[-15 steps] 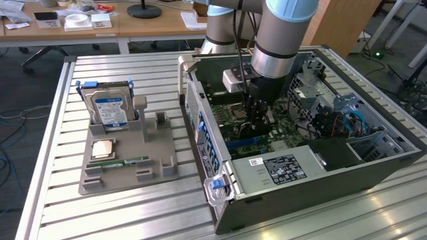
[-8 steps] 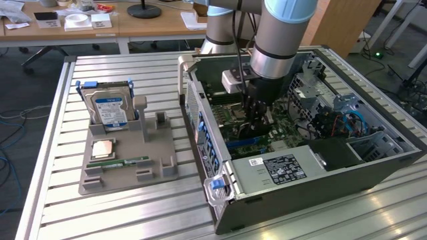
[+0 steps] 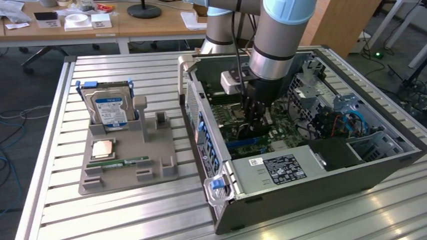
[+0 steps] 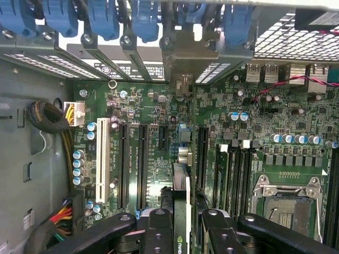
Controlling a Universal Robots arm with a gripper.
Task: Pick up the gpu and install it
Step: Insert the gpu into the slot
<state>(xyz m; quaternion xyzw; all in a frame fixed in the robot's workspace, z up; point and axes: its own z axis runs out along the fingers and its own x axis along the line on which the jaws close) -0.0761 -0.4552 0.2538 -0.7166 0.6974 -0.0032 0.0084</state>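
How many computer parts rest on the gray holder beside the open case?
3. The hard drive stands upright at the gray holder's far end; the square chip lies flat before it; the green memory stick lies nearest the camera. Nothing seems hidden.

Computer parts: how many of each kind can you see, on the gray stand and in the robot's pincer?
hard drive: 1
processor chip: 1
memory stick: 1
gpu, clamped in the pincer: 1
Total: 4
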